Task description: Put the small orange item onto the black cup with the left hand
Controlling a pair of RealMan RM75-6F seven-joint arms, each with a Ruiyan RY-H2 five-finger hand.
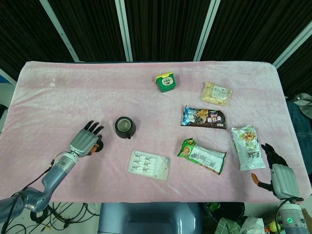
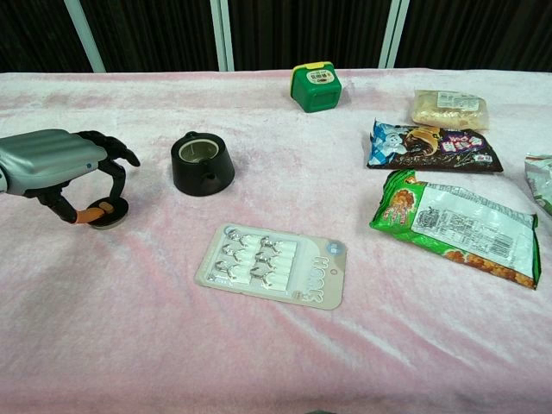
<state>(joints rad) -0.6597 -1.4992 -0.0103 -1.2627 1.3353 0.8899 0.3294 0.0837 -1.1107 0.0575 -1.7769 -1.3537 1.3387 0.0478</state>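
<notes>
The small orange item (image 2: pixel 109 213) is a flat round piece lying on the pink cloth at the left; in the head view the orange item (image 1: pixel 98 145) peeks out beside the fingers. My left hand (image 2: pixel 60 164) arches over it from the left, thumb and fingers curled down and pinching its sides; it also shows as the left hand (image 1: pixel 87 140) in the head view. The black cup (image 2: pixel 202 164), squat with an open top, stands upright just right of that hand, apart from it, seen too as the black cup (image 1: pixel 124 126). My right hand (image 1: pixel 279 171) hangs off the front right table edge, fingers apart, holding nothing.
A blister pack (image 2: pixel 274 264) lies in front of the cup. A green box (image 2: pixel 315 86) stands at the back. Snack bags fill the right side: green bag (image 2: pixel 457 224), dark bag (image 2: pixel 431 147), pale bag (image 2: pixel 448 108), and a white bag (image 1: pixel 247 146).
</notes>
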